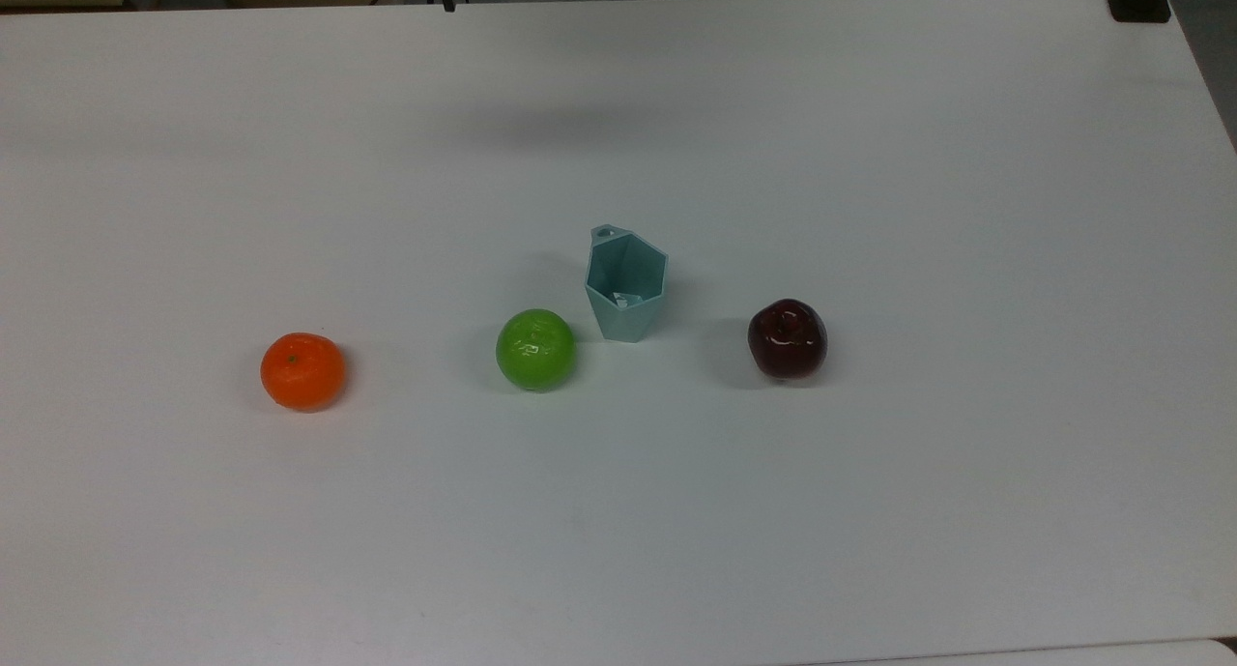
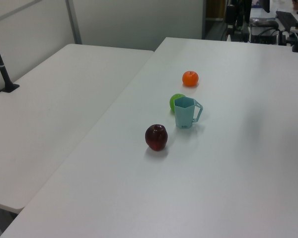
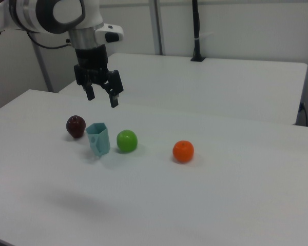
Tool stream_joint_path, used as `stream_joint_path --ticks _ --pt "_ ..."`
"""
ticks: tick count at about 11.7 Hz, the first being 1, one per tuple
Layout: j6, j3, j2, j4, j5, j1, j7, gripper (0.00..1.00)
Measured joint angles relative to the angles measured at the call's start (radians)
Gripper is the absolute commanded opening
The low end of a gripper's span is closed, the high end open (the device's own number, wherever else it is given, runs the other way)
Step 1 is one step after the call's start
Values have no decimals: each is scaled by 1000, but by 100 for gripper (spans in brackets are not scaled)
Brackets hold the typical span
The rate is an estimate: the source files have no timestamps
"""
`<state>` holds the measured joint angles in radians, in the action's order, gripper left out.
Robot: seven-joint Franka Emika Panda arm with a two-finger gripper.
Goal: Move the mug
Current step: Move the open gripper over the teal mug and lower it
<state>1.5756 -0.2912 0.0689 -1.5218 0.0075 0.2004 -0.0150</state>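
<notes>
The mug (image 1: 625, 286) is a pale teal faceted cup standing upright on the white table, its hexagonal rim open and a small tab with a hole at its far edge in the top view. It also appears as the mug (image 2: 186, 113) and the mug (image 3: 98, 139). In the right view my gripper (image 3: 101, 97) hangs open in the air well above the table, above and nearer the camera than the mug, holding nothing.
A green apple (image 1: 535, 349) lies close beside the mug at the top view's left. Farther out are an orange (image 1: 302, 370) and a dark red apple (image 1: 788, 338). A second white table (image 2: 49, 109) adjoins. A black post (image 3: 196, 31) stands behind.
</notes>
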Motion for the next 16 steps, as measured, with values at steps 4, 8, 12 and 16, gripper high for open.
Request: stream_joint_path --ticks 4,8,12,16 --pt "-25 0 -4 0 3 0 0 100" --pt "-9 4 2 -5 34 1 -119 100" --pt "7 21 24 -45 53 8 -287 100" --pt "159 106 105 -114 53 16 -314 100"
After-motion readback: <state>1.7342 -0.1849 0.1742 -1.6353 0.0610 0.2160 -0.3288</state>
